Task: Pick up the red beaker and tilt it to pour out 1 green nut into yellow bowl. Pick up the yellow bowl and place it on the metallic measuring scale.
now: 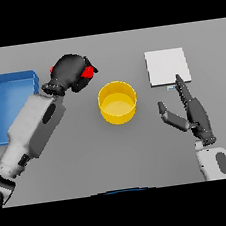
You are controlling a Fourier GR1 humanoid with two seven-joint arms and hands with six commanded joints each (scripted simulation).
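My left hand (70, 70) is curled round the red beaker (87, 73), which shows only as red patches between the dark fingers, up and to the left of the yellow bowl (117, 102). The bowl stands upright at the table's middle; I see no nut in it. The metallic measuring scale (167, 66) is a pale square plate at the back right. My right hand (192, 110) hangs open to the right of the bowl, fingers straight and pointing toward the scale, thumb spread toward the bowl. It touches neither.
A blue tray (3, 106) lies at the far left, partly behind my left forearm (34, 128). The grey table (120, 149) stretches in front of the bowl.
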